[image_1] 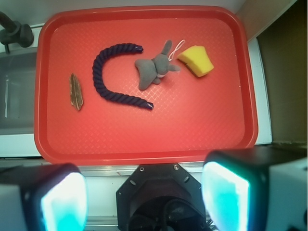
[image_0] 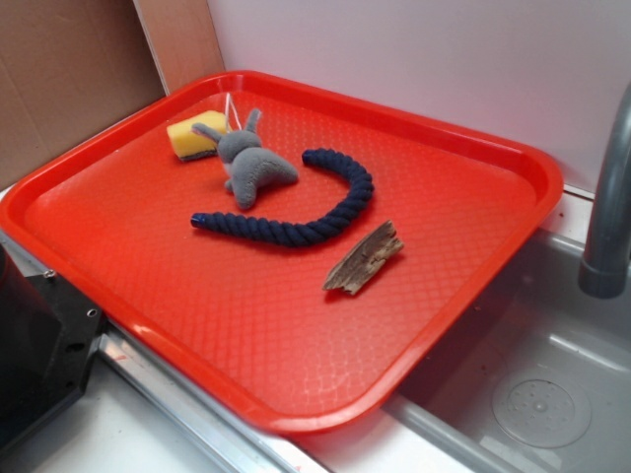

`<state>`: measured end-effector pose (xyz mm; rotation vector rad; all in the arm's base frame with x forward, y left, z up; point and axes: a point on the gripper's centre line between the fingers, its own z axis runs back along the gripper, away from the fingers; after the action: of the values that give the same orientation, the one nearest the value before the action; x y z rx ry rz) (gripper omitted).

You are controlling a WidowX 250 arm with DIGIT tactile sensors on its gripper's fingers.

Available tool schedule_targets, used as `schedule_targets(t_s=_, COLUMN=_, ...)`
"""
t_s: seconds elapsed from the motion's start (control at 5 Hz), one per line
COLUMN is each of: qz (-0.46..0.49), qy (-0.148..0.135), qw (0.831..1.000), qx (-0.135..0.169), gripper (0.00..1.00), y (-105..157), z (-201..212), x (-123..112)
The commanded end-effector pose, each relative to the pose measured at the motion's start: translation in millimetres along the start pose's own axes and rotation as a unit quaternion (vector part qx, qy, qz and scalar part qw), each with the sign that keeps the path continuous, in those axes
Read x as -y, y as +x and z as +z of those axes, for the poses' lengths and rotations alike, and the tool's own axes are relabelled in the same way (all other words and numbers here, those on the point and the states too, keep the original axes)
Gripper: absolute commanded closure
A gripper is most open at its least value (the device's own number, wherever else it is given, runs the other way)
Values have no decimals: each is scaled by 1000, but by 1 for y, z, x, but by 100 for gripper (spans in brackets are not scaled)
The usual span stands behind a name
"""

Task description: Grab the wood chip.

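A red plastic tray (image_0: pixel 473 296) resting partly over a grey sink (image_0: pixel 552 384) holds four items: a curved dark blue rope (image_0: pixel 296 225), a grey plush toy (image_0: pixel 251 163), a yellow sponge (image_0: pixel 192 136) and the wood chip (image_0: pixel 365 258). The chip, a flat, streaky brown-grey splinter with jagged ends, lies alone just beside the rope's outer bend, nothing covering it. The gripper (image_1: pixel 144 197) hangs off the tray's near edge, jaws spread wide and empty.
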<state>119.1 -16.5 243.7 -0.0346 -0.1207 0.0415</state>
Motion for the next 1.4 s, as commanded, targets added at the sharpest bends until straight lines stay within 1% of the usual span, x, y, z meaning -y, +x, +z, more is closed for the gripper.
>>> schedule_targets(t_s=0.0, qz=0, qy=0, qw=1000, qx=0, gripper=0, y=0, z=0, x=0)
schedule_targets(t_s=0.2, qz=25, qy=-7, qw=1000, qx=12, gripper=0, y=13, z=-8, x=9)
schedule_targets(t_s=0.4, qz=75, qy=-17, qw=996, qx=34, gripper=0, y=28, z=-21, x=21)
schedule_targets(t_s=0.6, qz=99, qy=-39, qw=994, qx=33, gripper=0, y=48, z=-47, x=40)
schedule_targets(t_s=0.8, qz=138, qy=-46, qw=988, qx=51, gripper=0, y=61, z=-69, x=55)
schedule_targets(t_s=1.0, qz=137, qy=-54, qw=988, qx=53, gripper=0, y=69, z=-89, x=70)
schedule_targets(t_s=1.2, qz=134, qy=-52, qw=989, qx=37, gripper=0, y=77, z=-118, x=89)
